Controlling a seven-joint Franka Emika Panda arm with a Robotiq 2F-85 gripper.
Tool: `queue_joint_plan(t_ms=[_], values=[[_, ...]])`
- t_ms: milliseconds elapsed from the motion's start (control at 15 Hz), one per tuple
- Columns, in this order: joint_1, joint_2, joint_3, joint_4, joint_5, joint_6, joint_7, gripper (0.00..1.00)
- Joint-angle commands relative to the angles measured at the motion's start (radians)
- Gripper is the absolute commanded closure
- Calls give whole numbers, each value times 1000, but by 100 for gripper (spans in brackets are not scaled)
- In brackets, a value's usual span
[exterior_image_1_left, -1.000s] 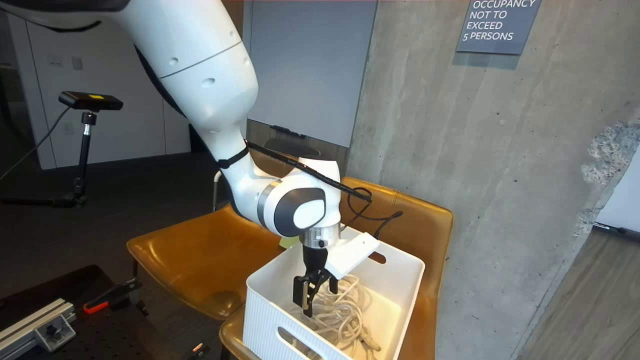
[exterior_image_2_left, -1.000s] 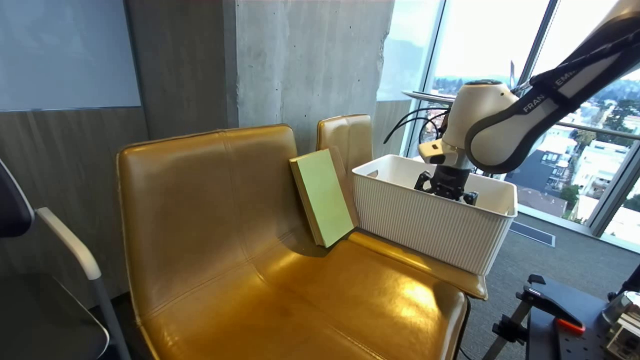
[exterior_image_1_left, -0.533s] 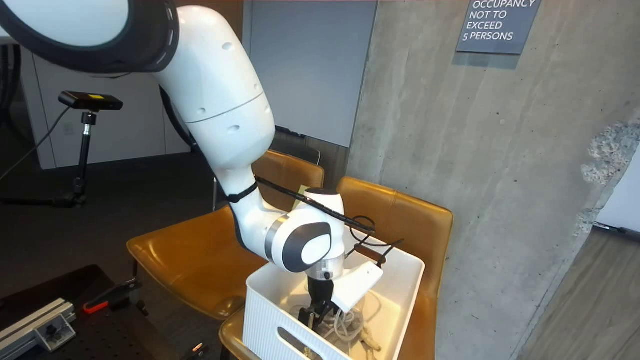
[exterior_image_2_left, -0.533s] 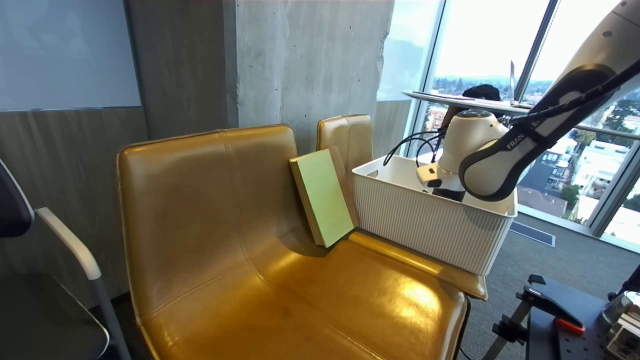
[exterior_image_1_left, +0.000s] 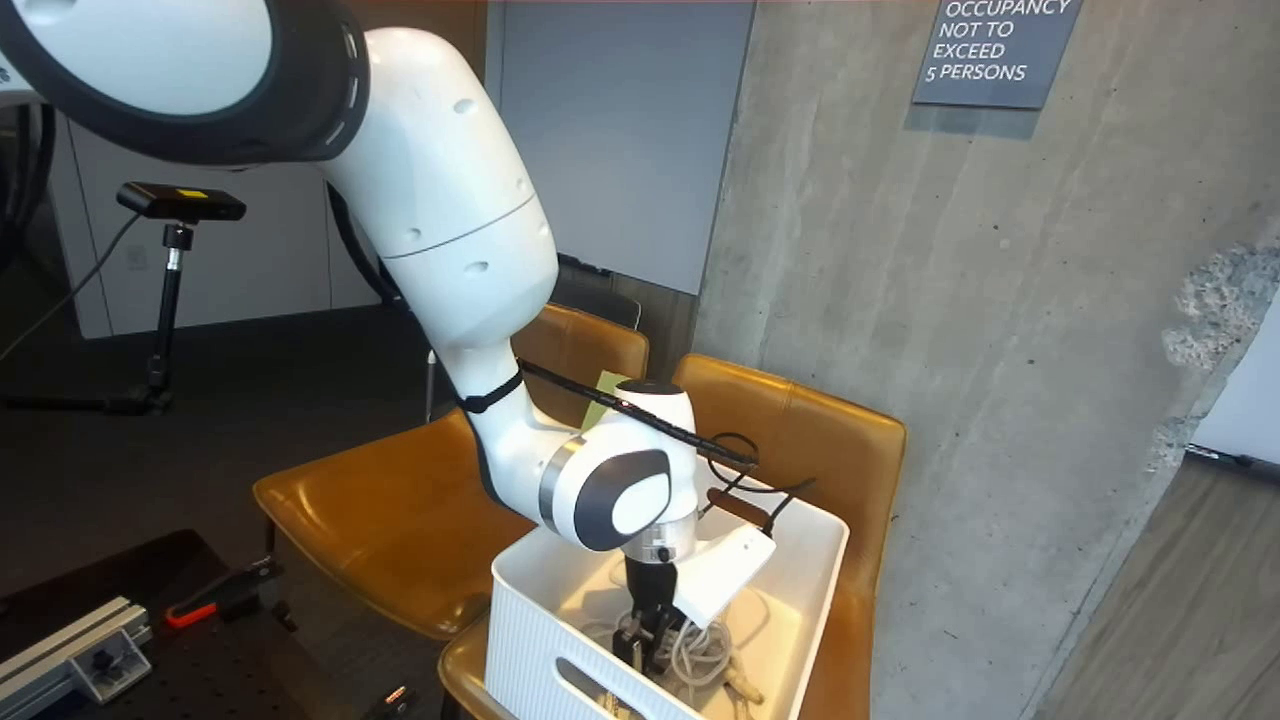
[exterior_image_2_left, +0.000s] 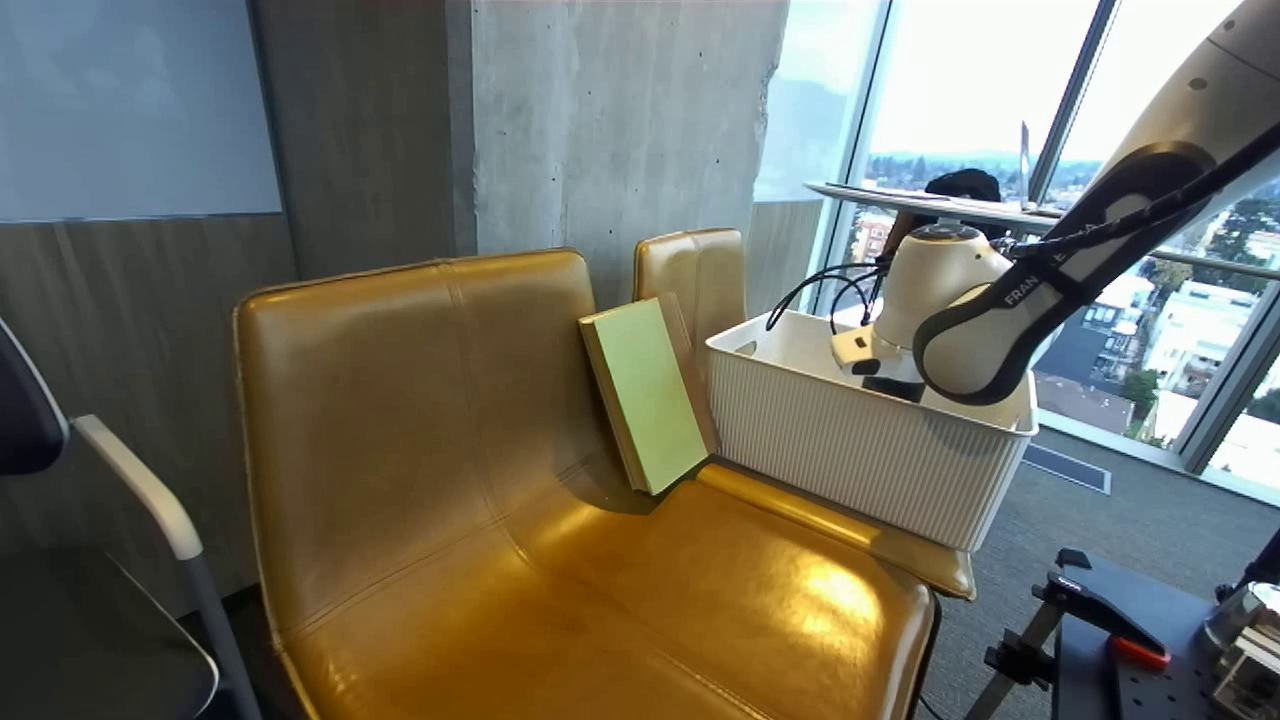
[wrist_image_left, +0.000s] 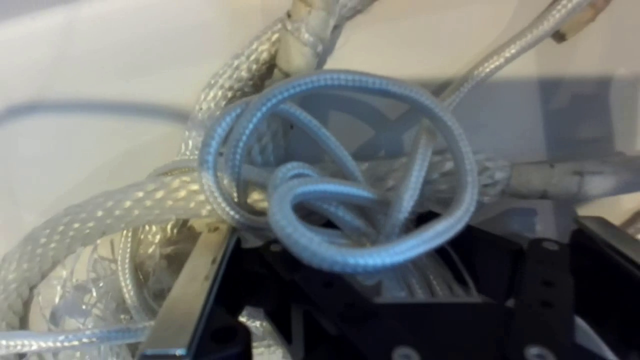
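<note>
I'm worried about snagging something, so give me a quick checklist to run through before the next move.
1. Claw inside the white bin: ok.
2. Rope between the claw's jaws: ok, as the wrist view shows.
3. Firm hold on the rope: cannot tell.
4. Rope free of tangles: not ok, its loops cross and overlap.
5. Claw clear of the bin's floor: cannot tell among the rope.
6. Bin resting on the chair: ok.
</note>
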Motion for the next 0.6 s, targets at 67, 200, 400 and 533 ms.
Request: queue_joint_plan(t_ms=[67, 200, 400, 533], values=[[-23, -81, -29, -74, -24, 2, 9, 99], [-47, -128, -27, -88, -6, -32, -1, 100], [-75, -199, -32, -124, 3, -54, 4, 100], [-79, -254, -35, -153, 2, -67, 11, 100]])
